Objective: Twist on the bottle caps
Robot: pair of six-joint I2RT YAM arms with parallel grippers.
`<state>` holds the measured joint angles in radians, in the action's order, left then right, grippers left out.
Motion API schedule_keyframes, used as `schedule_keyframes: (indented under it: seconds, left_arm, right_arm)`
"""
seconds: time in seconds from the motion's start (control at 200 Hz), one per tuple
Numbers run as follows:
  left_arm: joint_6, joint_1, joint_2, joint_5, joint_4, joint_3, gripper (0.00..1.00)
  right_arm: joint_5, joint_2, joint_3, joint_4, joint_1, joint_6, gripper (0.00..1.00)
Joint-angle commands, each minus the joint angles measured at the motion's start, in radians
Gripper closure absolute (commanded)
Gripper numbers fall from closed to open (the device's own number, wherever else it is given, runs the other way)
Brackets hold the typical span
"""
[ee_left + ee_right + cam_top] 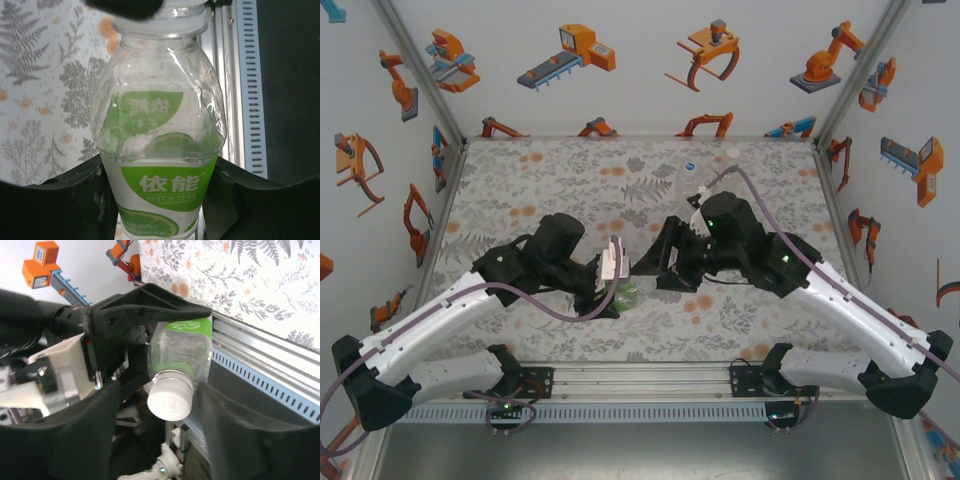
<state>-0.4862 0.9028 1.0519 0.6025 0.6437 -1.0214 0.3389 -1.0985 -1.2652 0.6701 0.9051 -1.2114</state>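
1. Plastic bottle point(159, 125), clear with a green label. It looks empty, so light and thin-walled. It'll dent if squeezed hard, and the bare shoulder looks slick.
2. The left fingers point(60, 200) are clamped on the labelled body, one on each side. The bottle is held sideways above the worktop point(520, 180), front middle, with the neck pointing toward the right arm.
3. Best hold, I'd say, is that labelled waist. It's stiffer than the shoulder and has to resist the twist.
4. A white cap point(170, 401) sits on the neck. It's small and rigid; can't tell how far it's threaded.
5. The right fingers point(235, 430) are parted on either side of the cap with gaps showing, gripping nothing. They should take the cap by its side wall, squarely, or it'll slip.
6. Another clear bottle point(687, 182) stands at the far side of the worktop.
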Motion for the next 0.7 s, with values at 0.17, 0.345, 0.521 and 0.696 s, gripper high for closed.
schedule_keyframes:
  seconds: [0.17, 0.345, 0.521, 0.696]
  left_arm:
    - [-0.012, 0.005, -0.032, 0.047, -0.044, -0.008, 1.00]
    - [-0.012, 0.007, -0.032, 0.051, -0.042, -0.009, 1.00]
    - [-0.012, 0.007, -0.027, 0.052, -0.042, -0.015, 1.00]
    - [-0.010, 0.008, -0.022, 0.053, -0.044, -0.021, 1.00]
  right_arm:
    - [-0.033, -0.017, -0.174, 0.101, -0.011, 0.426, 0.36]
    - [0.028, -0.022, -0.219, 0.100, -0.011, 0.854, 0.39]
    - [0.200, -0.014, -0.211, 0.102, -0.011, 1.382, 0.39]
    - [0.363, -0.018, -0.215, 0.209, -0.009, 1.839, 0.40]
